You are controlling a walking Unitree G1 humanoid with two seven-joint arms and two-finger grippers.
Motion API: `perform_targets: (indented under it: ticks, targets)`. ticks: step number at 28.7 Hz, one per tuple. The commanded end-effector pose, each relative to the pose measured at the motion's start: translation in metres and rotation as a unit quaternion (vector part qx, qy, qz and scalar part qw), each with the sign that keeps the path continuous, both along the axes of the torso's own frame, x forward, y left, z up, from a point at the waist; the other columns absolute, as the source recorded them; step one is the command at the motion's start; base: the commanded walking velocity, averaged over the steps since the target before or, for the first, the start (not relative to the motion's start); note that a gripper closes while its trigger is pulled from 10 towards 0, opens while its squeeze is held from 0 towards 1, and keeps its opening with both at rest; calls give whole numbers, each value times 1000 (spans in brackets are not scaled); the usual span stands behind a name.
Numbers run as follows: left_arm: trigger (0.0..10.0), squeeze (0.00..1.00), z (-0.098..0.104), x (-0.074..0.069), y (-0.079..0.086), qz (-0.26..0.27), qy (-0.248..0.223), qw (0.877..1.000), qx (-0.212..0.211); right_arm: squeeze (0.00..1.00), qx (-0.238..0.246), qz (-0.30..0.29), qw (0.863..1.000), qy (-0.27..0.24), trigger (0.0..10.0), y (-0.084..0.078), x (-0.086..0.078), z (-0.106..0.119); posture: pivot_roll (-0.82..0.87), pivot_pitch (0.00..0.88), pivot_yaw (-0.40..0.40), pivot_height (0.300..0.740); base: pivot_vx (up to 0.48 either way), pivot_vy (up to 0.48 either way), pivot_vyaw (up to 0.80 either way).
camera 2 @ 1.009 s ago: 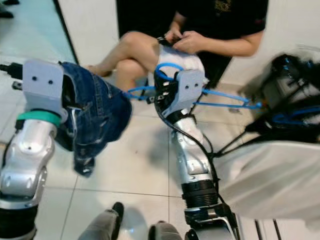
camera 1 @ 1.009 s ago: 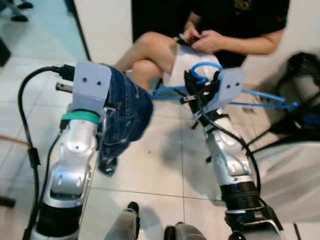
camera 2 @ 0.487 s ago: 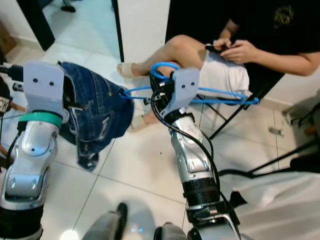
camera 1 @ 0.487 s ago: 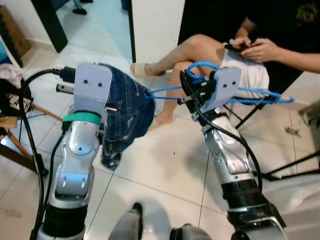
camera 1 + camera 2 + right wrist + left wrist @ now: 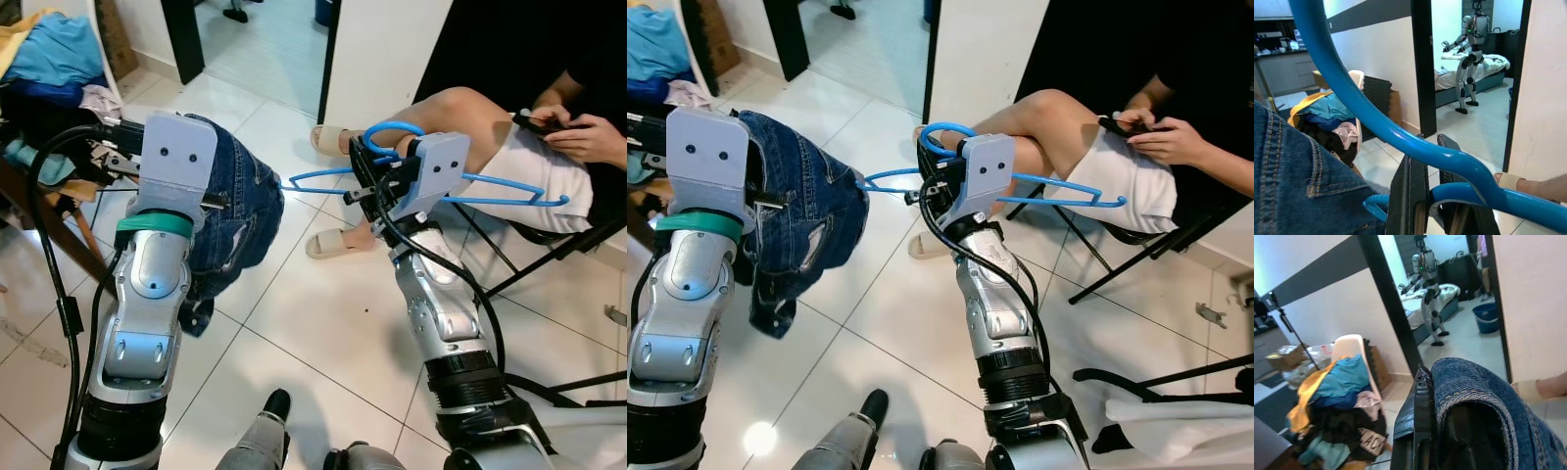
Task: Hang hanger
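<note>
- Right gripper (image 5: 1432,196): raised in front of the robot, its two black fingers clamped on the neck of a blue plastic clothes hanger (image 5: 509,189), whose arms run crosswise above the white tiled floor (image 5: 294,313).
- Left gripper (image 5: 1437,431): fingers closed on a pair of dark blue denim shorts (image 5: 235,211), which droop beside the left arm; one hanger tip touches the denim.
- Background: a seated person (image 5: 1117,157) holding a phone; a chair heaped with clothes (image 5: 1337,401); another humanoid robot (image 5: 1469,54) through a doorway.
</note>
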State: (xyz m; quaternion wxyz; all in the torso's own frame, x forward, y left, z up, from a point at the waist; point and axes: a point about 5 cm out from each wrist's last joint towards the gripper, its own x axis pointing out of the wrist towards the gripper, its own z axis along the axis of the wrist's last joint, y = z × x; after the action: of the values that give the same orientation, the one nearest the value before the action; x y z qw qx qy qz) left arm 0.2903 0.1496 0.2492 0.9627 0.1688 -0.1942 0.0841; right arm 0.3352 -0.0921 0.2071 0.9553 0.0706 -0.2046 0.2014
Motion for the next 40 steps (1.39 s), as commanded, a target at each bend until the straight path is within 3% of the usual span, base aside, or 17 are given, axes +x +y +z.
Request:
perform_targets:
  ticks: [1,30,40]
  targets:
    - [10000,0,7,1,-2,-1,-16,1000,-4,0,3,1,1000,2,10000,0,0,-2,131,67,6,740,0,0,706]
    - [10000,0,9,3,-2,11,-24,1000,10,0,4,2,1000,1,10000,1,0,-3,133,68,10,740,0,0,706]
    - [10000,0,20,17,16,58,-33,998,10,0,10,-3,1000,3,10000,0,1,-3,130,67,11,740,0,0,703]
